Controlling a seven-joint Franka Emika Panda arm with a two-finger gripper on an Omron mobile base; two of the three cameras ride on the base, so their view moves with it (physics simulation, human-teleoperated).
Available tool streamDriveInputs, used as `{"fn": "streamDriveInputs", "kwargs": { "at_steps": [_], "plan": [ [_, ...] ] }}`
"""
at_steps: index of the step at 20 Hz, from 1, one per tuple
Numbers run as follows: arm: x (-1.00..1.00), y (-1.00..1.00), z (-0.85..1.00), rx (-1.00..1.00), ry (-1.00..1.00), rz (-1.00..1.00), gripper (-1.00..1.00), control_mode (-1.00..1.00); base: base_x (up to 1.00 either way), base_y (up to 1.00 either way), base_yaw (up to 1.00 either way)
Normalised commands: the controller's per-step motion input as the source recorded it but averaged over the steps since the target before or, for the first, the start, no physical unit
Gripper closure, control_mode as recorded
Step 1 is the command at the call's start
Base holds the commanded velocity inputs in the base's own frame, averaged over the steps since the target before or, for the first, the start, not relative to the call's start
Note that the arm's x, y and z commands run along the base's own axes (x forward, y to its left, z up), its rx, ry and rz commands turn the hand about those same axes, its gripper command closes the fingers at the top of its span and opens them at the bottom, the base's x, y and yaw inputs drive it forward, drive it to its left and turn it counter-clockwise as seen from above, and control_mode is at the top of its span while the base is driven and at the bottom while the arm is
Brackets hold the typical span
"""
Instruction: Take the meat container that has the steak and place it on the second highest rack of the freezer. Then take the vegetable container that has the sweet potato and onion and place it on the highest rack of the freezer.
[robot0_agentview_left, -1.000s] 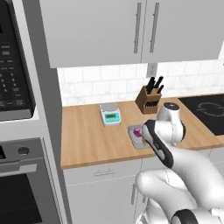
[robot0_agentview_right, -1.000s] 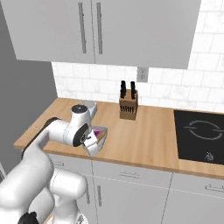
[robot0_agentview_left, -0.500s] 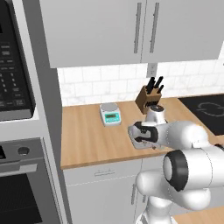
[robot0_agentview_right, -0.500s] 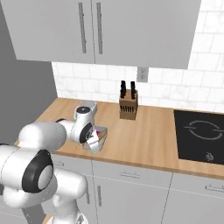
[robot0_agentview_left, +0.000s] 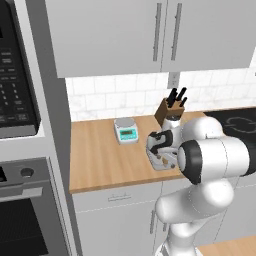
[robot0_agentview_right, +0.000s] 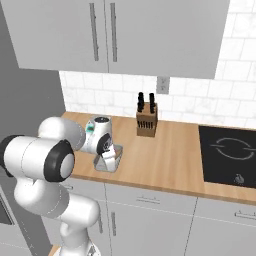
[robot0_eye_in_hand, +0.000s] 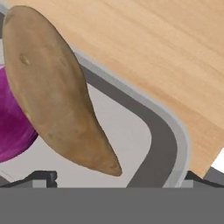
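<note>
The vegetable container (robot0_agentview_left: 165, 163) is a shallow grey tray near the front edge of the wooden counter (robot0_agentview_left: 100, 160). It is also in the right base view (robot0_agentview_right: 111, 164). In the hand view the tan sweet potato (robot0_eye_in_hand: 52, 87) lies across the tray, the purple onion (robot0_eye_in_hand: 11, 127) beside it, and the rim (robot0_eye_in_hand: 164, 131) curves round them. My gripper (robot0_agentview_left: 161, 148) (robot0_agentview_right: 106, 153) hangs low right over the tray, open, with a fingertip (robot0_eye_in_hand: 43, 176) showing at each side of the hand view and nothing held. The meat container, the steak and the freezer are out of view.
A knife block (robot0_agentview_left: 170, 107) stands at the back wall behind the tray, and a small kitchen scale (robot0_agentview_left: 125, 130) sits to its left. A black cooktop (robot0_agentview_right: 230, 155) lies at the right. The microwave and oven column (robot0_agentview_left: 20, 150) stands left. Upper cabinets (robot0_agentview_left: 150, 35) hang overhead.
The arm has swung round and my hand has come down close over the tray, covering the onion in the base views. The gripper has stayed open.
</note>
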Motion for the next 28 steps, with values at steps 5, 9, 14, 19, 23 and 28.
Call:
{"fn": "streamDriveInputs", "kwargs": {
  "at_steps": [5,9,14,19,23,28],
  "plan": [
    [-0.05,0.0,-0.45,0.0,-0.06,-0.03,-1.0,-1.0,0.0,0.0,0.0],
    [-0.39,-0.01,-0.45,0.01,-0.02,-0.02,-1.0,-1.0,0.0,0.0,0.0],
    [-0.31,-0.08,-0.23,0.04,0.03,0.0,-1.0,-1.0,0.0,0.0,0.0],
    [0.27,0.0,-0.28,0.0,0.14,-0.01,1.0,-1.0,0.0,0.0,0.0],
    [0.24,0.0,-0.24,0.0,0.1,-0.02,1.0,-1.0,0.0,0.0,0.0],
    [-0.13,0.0,-0.02,0.0,-0.13,-0.03,1.0,-1.0,0.0,0.0,0.0]
  ]
}}
